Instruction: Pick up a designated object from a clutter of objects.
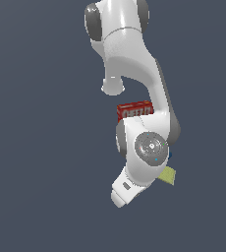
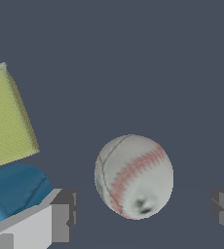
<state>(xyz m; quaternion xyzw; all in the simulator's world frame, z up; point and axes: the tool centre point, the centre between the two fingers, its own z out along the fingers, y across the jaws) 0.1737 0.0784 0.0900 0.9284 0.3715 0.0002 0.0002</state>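
In the wrist view the white baseball [image 2: 133,176] with red stitching lies on the dark floor between my two fingertips [image 2: 60,216], with a gap on each side. My gripper [image 2: 143,214] is open around it and touches nothing. Close beside one finger sit the blue cup [image 2: 16,187] and the flat yellow pad [image 2: 7,119]. In the exterior view the arm hides the baseball and the gripper; only the red Cheez-It box [image 1: 134,110] behind the arm, a corner of the yellow pad [image 1: 168,175] and a sliver of blue [image 1: 170,155] show.
The white arm [image 1: 134,98] fills the middle of the exterior view and covers most of the clutter. The floor is a plain dark grey surface.
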